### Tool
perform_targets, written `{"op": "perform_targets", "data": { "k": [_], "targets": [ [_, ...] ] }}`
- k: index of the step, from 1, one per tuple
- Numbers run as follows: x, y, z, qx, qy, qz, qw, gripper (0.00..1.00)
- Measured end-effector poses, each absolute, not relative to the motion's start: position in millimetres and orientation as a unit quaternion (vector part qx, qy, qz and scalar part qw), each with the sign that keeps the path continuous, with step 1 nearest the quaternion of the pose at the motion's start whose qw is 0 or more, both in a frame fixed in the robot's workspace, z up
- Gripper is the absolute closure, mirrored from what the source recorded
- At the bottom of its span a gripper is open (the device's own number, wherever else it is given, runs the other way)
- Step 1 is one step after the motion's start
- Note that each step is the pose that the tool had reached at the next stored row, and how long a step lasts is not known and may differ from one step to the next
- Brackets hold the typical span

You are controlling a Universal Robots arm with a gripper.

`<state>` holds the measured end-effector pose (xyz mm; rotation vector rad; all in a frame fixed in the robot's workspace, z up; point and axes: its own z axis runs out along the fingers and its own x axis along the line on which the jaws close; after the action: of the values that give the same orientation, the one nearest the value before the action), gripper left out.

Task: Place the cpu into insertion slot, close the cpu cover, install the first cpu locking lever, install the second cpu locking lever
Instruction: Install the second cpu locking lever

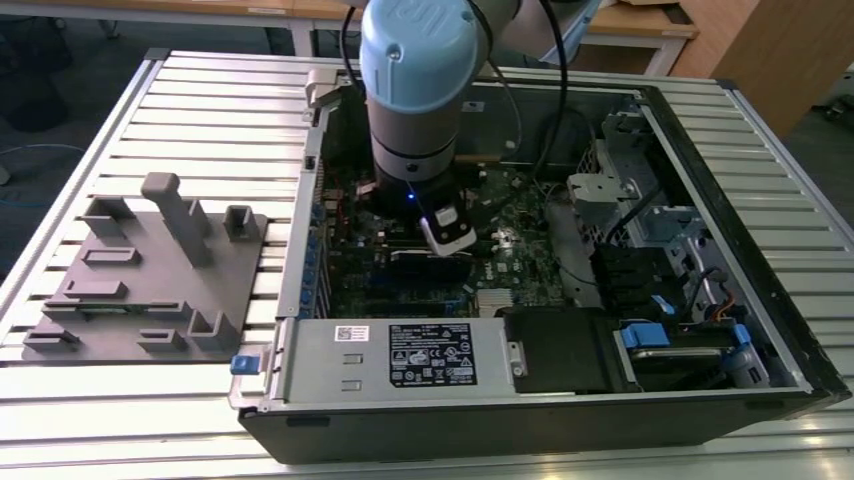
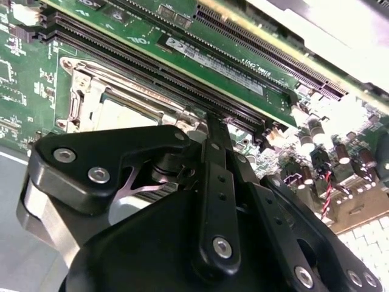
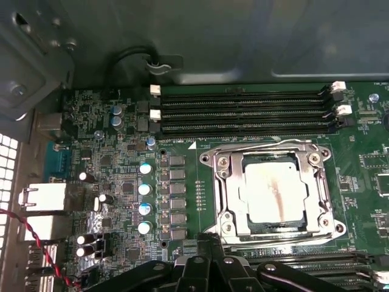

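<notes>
Grey fixture block [image 1: 140, 275] on slatted tabletop [image 1: 214, 90], exterior view's left. Open computer case [image 1: 561, 400] beside it, arm lowered inside over green motherboard [image 1: 514, 255]. Gripper [image 2: 217, 118] jaws clenched, fingers [image 2: 214, 158] together, nothing between them, tip just beside black memory slots [image 3: 243, 109]. Cpu [image 3: 270, 191] sits in insertion slot [image 3: 219, 201], pale face smudged. Cpu cover [image 3: 325, 182] is down, framing the chip. Power supply box [image 1: 400, 355] at the case's near edge.
</notes>
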<state>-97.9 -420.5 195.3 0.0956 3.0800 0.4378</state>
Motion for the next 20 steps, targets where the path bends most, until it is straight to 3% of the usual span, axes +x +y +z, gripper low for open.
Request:
{"op": "perform_targets", "data": {
  "k": [20],
  "targets": [
    [-98.0, -411.4, 194.8, 0.031, 0.989, 0.141, 0.015, 0.90]
  ]
}}
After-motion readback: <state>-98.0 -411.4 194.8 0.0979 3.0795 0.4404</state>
